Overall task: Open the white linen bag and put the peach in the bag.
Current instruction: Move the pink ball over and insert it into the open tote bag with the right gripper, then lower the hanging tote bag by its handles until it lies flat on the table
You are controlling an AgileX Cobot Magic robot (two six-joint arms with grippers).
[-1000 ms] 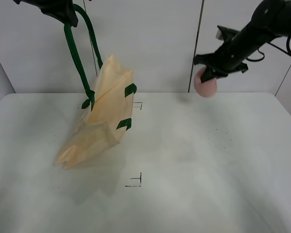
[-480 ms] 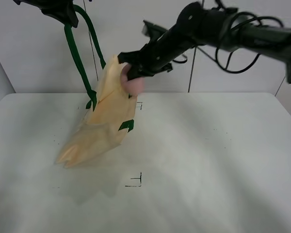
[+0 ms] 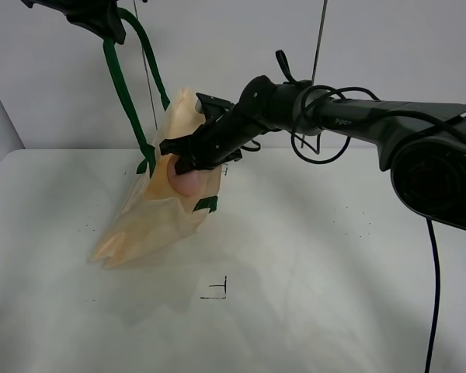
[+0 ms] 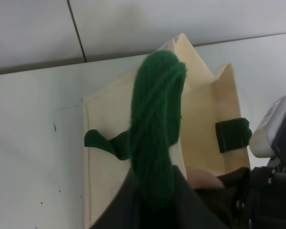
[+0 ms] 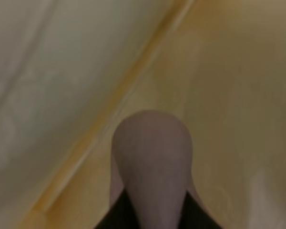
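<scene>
Swung in from the far right, our right gripper [image 3: 180,162] now holds the peach [image 3: 188,182] inside the mouth of the white linen bag [image 3: 151,221], hung from the left gripper [image 3: 101,17]. Left wrist: it pinches the limp green handle [image 4: 155,129]. Right wrist: peach [image 5: 152,162] clasped, bruisable we judge, amid cloth.

The linen bag [image 3: 147,221] is plain cream with dark green handles [image 3: 115,85] and tabs [image 3: 206,204], the peach [image 3: 185,183] dull pink, the tabletop [image 3: 334,272] white with black corner marks [image 3: 217,291].
</scene>
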